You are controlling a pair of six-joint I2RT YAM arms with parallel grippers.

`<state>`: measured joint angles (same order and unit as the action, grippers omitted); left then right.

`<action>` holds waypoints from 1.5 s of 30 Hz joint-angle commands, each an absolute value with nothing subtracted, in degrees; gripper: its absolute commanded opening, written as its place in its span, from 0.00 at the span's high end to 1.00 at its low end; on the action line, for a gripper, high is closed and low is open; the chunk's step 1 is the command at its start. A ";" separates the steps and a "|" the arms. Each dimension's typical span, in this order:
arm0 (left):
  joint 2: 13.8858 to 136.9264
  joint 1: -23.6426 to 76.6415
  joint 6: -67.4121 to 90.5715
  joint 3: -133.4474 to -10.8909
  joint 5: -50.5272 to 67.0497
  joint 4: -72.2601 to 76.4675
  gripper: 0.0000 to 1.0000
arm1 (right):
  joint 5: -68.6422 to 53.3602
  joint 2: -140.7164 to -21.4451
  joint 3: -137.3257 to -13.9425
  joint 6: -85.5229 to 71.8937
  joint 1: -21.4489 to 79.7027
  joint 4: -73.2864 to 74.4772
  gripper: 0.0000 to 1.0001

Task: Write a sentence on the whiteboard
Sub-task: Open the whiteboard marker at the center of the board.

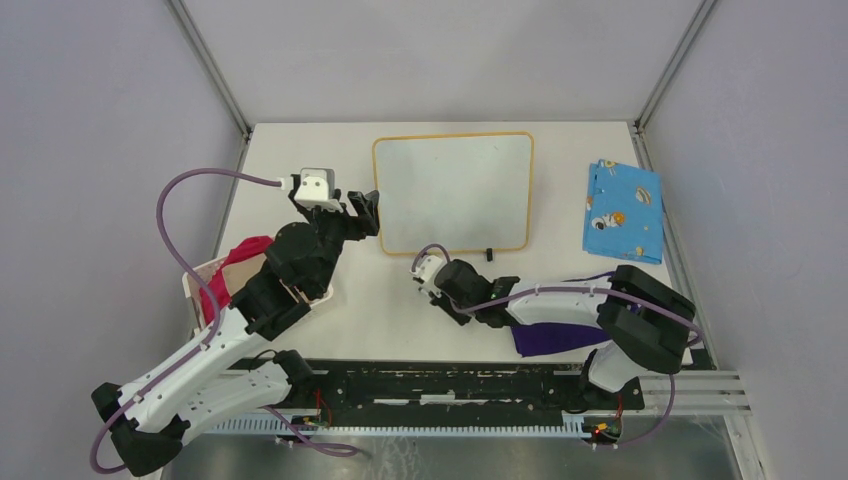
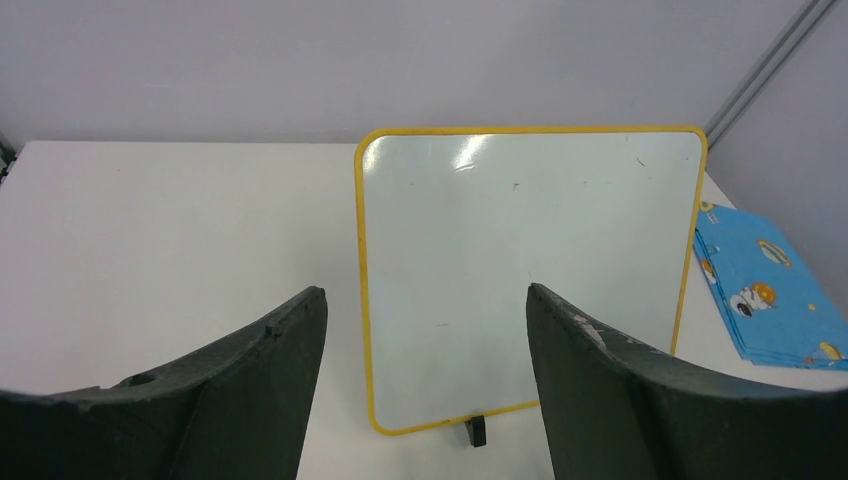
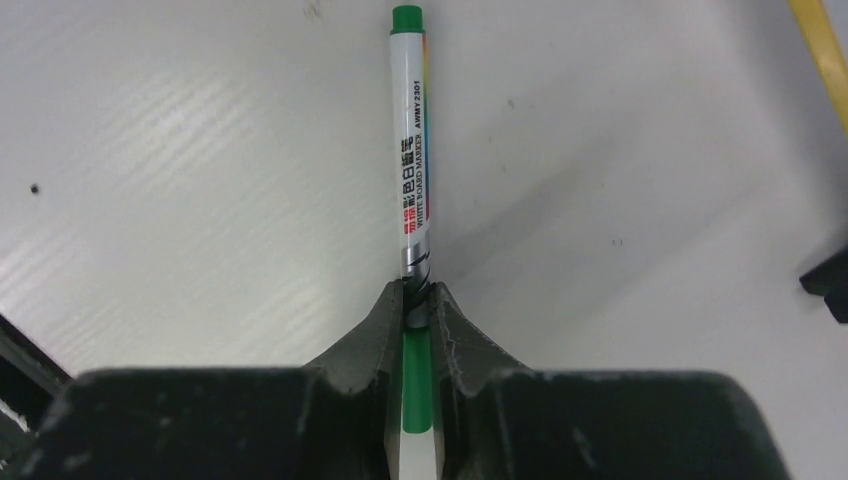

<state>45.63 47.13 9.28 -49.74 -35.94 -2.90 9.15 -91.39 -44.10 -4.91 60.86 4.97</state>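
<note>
Green marker is pinched tight in your right gripper, held flat and close to the table, just short of the whiteboard and its near yellow edge. That board is propped at an angle at mid-table, with bare tabletop to its left and a blue cloth well off to its right. Your right arm stretches low and leftward, while your left gripper hangs spread at the board's left edge.

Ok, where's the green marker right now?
In the right wrist view, the green marker is clamped in the right gripper, just in front of the whiteboard and its near edge.
</note>
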 commanded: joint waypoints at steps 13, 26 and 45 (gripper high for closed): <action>45.29 47.64 6.51 -50.36 -36.17 -0.79 0.21 | 2.56 -92.14 -52.37 -1.76 56.80 17.71 0.59; 44.75 47.68 6.26 -50.44 -36.13 -0.71 0.21 | -1.31 -97.89 -56.20 -0.46 56.49 21.88 0.61; 44.40 47.72 5.86 -50.00 -37.80 -0.38 0.22 | -4.21 -91.43 -49.93 -1.26 53.61 13.40 1.00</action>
